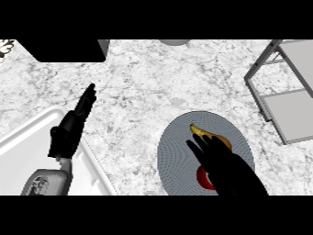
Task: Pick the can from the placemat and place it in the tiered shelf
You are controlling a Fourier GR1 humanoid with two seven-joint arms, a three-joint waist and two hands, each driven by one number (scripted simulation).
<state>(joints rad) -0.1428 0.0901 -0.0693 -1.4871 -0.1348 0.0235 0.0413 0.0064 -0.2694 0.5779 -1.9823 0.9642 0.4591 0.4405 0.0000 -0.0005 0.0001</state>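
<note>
In the lower right of the frame, the right hand (220, 158) lay over the grey round placemat (176, 151), its fingers straight and holding nothing. The red can (204, 178) was on the placemat, mostly hidden under this hand, and a yellow-brown object (201, 131) showed just above the fingertips. The tiered shelf (291, 98) stood at the right edge. The left hand (74, 124) rested open at the left, beside a white tray (13, 156).

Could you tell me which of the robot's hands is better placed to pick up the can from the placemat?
The right hand: it hangs over the round grey placemat, directly above the red can, and the shelf stands on that side. The left hand is open over by the white sink, away from the placemat.
</note>
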